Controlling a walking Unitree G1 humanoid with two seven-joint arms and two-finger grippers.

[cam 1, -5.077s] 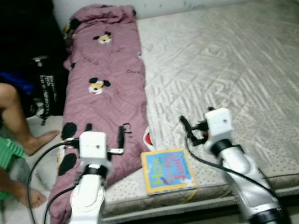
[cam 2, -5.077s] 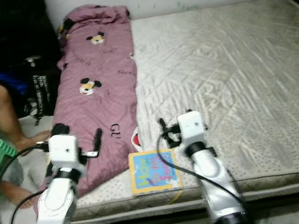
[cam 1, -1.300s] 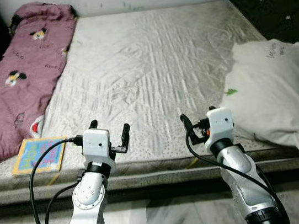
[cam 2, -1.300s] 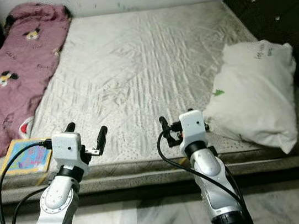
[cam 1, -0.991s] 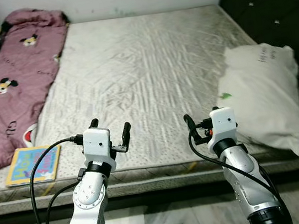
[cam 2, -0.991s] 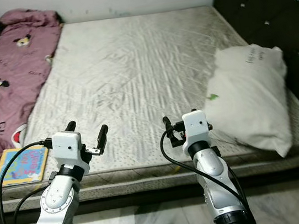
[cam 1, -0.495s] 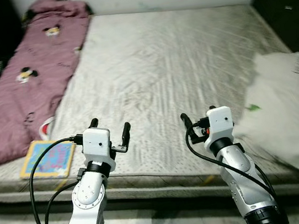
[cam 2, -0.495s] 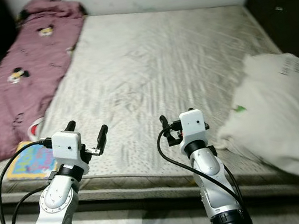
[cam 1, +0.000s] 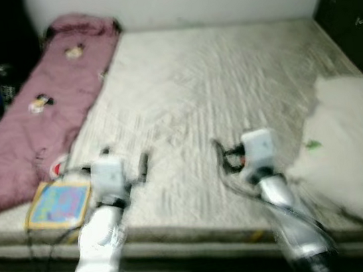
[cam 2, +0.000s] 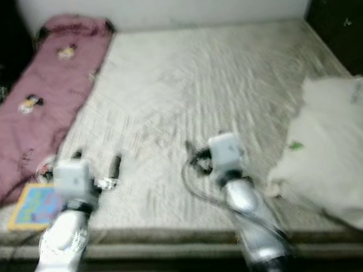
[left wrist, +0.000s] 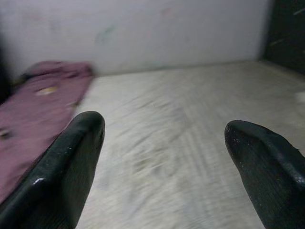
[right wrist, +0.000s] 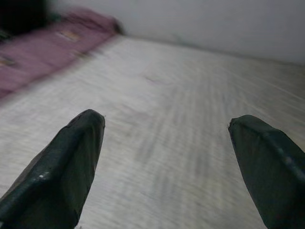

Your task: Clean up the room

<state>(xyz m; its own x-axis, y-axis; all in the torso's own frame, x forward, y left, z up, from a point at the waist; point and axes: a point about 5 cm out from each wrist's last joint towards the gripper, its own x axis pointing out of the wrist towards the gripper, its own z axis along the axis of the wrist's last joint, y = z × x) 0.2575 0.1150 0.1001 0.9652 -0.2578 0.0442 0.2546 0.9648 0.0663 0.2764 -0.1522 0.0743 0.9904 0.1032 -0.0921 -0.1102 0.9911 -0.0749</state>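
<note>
Both the left tool (cam 1: pixel 124 168) and right tool (cam 1: pixel 231 154) hang open and empty over the bed (cam 1: pixel 215 84); book (cam 1: pixel 57 203), blanket (cam 1: pixel 37 122) and pillow (cam 1: pixel 361 138) look untidied.

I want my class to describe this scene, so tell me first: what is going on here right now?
A humanoid robot stands at the edge of a bare mattress, both arms held out over it. The left claw and right claw are both open and hold nothing. On the mattress lie a pink cartoon-print blanket along the robot's left side, a colourful book near the front edge beside it, and a white pillow on the right. The head views are blurred.
</note>
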